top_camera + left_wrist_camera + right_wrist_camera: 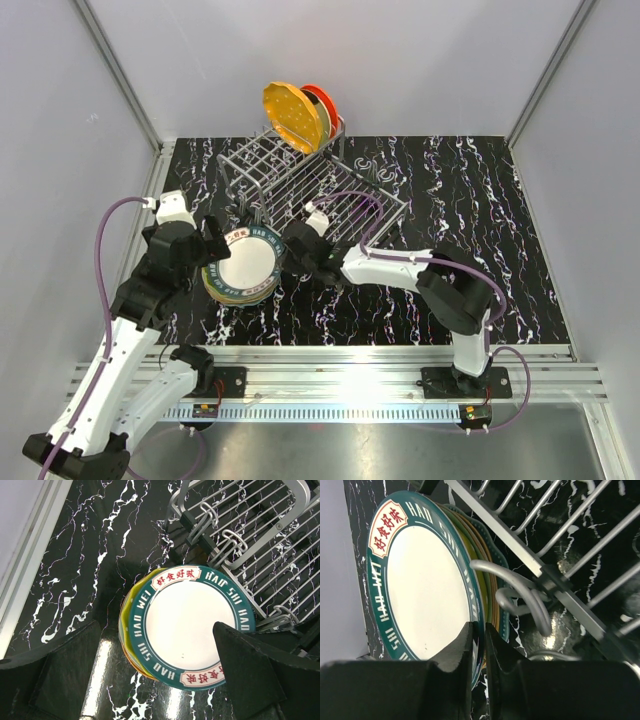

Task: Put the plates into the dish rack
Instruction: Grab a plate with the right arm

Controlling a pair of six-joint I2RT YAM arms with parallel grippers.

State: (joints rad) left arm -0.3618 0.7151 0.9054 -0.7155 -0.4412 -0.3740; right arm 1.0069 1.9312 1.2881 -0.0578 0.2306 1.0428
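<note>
Stack of plates (228, 290) lies flat on the table (480, 190), near left, just beside the near edge of the dish rack (300, 190); teal-rimmed white plate (192, 625) uppermost. Right gripper (479, 645): fingers pinching the right rim of that top plate. Left gripper (157, 667): fingers spread wide, well above the stack. Dotted orange plate (290, 115) and red-orange plate (323, 98) stand upright in the rack's far slots.

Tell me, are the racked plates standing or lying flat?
Standing: the dotted orange plate and red-orange plate sit on edge in the dish rack.
</note>
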